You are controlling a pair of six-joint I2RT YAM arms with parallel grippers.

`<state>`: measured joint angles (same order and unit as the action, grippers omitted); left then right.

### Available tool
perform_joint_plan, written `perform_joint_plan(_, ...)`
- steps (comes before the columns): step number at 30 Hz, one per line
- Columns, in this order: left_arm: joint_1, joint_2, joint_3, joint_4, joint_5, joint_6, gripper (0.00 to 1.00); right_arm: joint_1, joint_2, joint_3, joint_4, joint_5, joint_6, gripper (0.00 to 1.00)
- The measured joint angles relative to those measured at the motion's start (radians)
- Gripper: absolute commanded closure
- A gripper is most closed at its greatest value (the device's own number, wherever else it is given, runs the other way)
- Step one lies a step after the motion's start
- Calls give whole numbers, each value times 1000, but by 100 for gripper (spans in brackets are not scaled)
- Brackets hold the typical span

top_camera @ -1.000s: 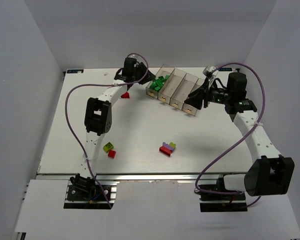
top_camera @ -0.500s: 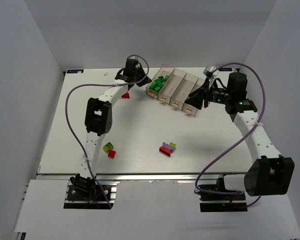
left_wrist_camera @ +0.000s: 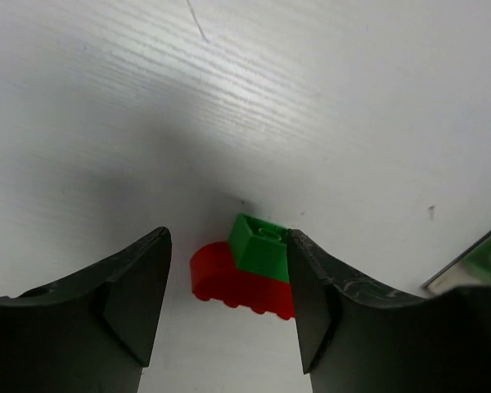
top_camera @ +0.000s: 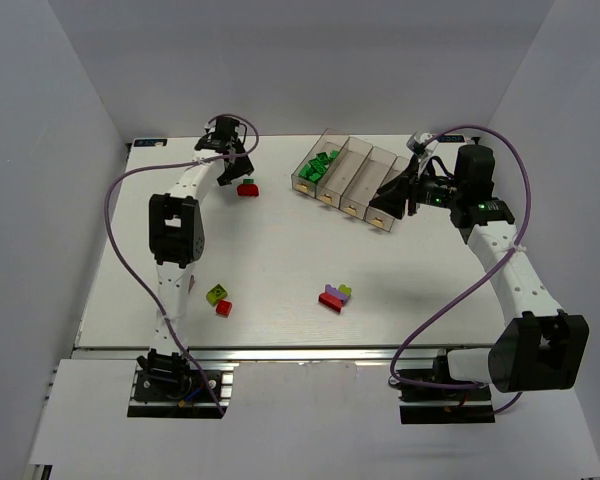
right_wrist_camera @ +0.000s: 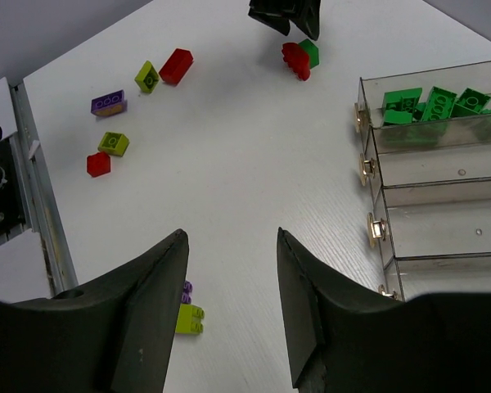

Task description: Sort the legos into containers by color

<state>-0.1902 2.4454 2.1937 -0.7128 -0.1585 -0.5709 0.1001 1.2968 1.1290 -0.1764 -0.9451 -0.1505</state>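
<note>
A green lego (left_wrist_camera: pixel 262 246) sits on top of a red lego (left_wrist_camera: pixel 233 282) on the table, between the fingers of my open left gripper (left_wrist_camera: pixel 227 237). The right finger is against the green one and the left finger stands clear. In the top view this pair (top_camera: pixel 247 187) lies at the back left, just below the left gripper (top_camera: pixel 238 168). The containers (top_camera: pixel 355 175) stand in a row at the back. Their leftmost bin holds several green legos (right_wrist_camera: pixel 430 102), and the other bins (right_wrist_camera: pixel 442 176) look empty. My right gripper (right_wrist_camera: pixel 231 236) hangs open by the bins' labelled ends with nothing in it.
Loose legos lie toward the front. A yellow-green one (top_camera: pixel 217 294) and a red one (top_camera: pixel 224 308) sit at the left. A red, purple and yellow-green cluster (top_camera: pixel 334 296) sits in the middle. Its yellow-green and purple pieces lie ahead of my right gripper.
My left arm has swung left, away from the bins, and come down over the red and green pair with its jaws opened. The right arm has not moved.
</note>
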Motion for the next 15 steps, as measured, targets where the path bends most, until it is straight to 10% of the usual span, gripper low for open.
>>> perform_joint_plan(15, -46, 0, -28, -17, 42, 198, 33, 0, 0, -2, 17, 0, 13, 47)
